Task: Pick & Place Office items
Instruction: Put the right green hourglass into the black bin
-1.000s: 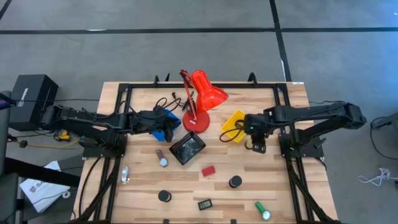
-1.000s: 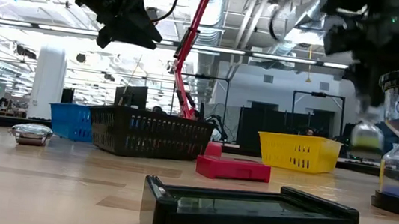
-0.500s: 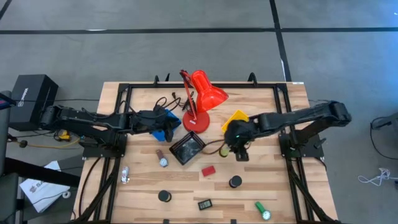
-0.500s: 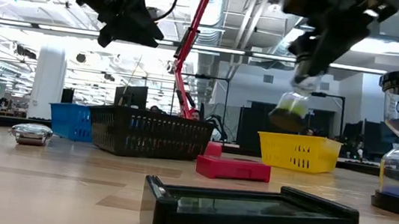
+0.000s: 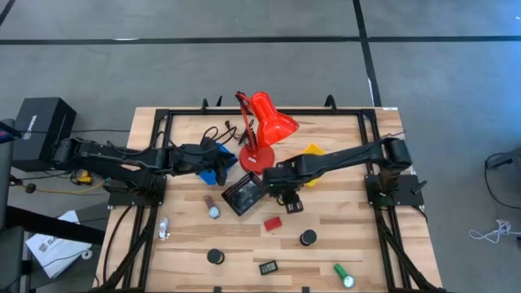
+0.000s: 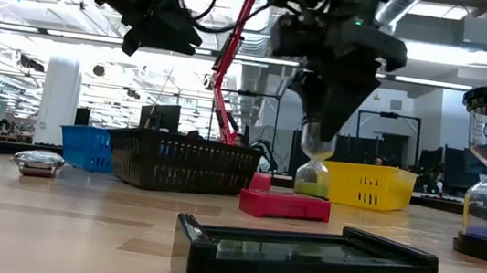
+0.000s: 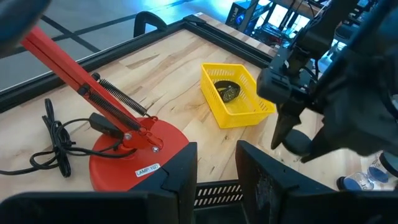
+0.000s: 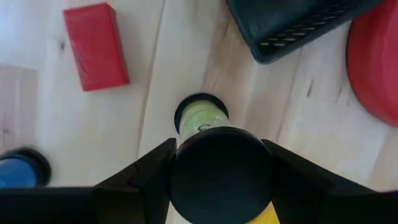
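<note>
Right pincer (image 5: 287, 194): you grip the small hourglass (image 6: 314, 168) upright, long axis vertical.
Black tray (image 5: 245, 193): just beside it, toward the left arm.
Left pincer (image 5: 218, 160): open, idle, behind that tray.

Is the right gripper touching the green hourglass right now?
Touching. In the right wrist view, the right gripper is clamped around the green hourglass; the low view shows it hanging beneath the gripper.

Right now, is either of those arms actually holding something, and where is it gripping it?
The right end effector holds a small green sand timer by its top end. The left end effector holds nothing visible, over the blue tray.
</note>
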